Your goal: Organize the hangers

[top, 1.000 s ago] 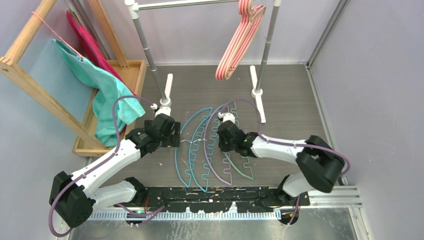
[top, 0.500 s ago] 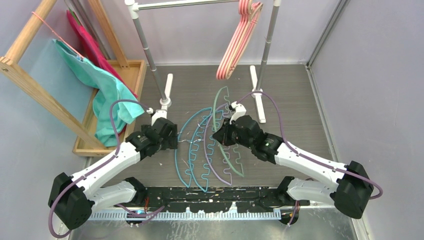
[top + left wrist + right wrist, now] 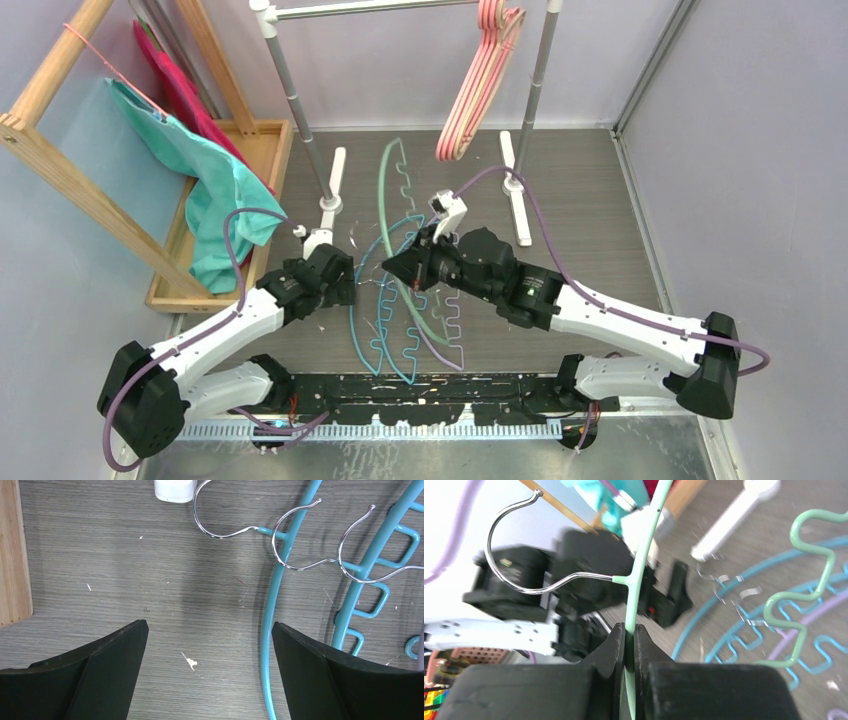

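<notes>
The right gripper (image 3: 629, 635) is clamping the green hanger (image 3: 392, 215) above the table; it should be keeping the hook upright toward the garment rail (image 3: 375, 8). The left gripper (image 3: 210, 645) is hovering with fingers apart beside the blue hangers (image 3: 267, 645).

Wooden frame rack (image 3: 60, 150) at far left. Draped over it, teal cloth (image 3: 215, 195); behind that, magenta cloth (image 3: 170, 80). Just right of rack, white-and-steel garment rail (image 3: 285, 85), feet on grey wood-grain floor (image 3: 580, 210).

Two white-shelled arms with black joints, each trailing a purple cable, end in black tools.
</notes>
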Controlling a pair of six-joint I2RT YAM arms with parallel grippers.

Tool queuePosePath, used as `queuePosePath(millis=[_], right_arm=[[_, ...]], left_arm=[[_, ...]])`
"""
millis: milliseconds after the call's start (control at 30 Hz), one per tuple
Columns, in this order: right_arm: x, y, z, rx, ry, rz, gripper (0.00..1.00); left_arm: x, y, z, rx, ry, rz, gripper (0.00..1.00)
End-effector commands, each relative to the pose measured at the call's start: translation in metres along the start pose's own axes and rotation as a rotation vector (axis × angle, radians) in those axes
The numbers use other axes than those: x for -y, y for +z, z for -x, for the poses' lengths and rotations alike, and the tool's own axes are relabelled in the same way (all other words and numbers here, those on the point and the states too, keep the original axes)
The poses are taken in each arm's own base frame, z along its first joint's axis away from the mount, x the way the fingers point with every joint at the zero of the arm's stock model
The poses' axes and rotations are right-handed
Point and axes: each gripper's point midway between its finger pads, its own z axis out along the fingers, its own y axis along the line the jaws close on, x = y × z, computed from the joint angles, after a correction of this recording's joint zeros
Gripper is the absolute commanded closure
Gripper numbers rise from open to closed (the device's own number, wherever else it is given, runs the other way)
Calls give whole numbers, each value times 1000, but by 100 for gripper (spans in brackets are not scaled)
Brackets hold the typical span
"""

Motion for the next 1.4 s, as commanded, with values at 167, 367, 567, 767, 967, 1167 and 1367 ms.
queuePosePath(millis=[167,367,567,767,967,1167,1367], right_arm=[[-95,33,88,183,-76,191,99],[-109,59,137,272,-113,167,99],[-98,87,178,319,-54,180,99],[-87,114,210,330,-12,220,99],[-93,124,251,378,9,293,99],[-93,126,284,439,54,350,99],[-98,132,302,474,99,437,99]], left_arm=[[9,0,15,65,-30,-33,2],[20,-5,22,76,-48,-91,2],[25,-9,30,93,-58,-108,2],[29,-12,36,96,-51,-116,2],[32,-14,41,105,-48,-120,2],[34,-9,40,88,-37,-108,2],[38,-5,41,81,-28,-108,2]])
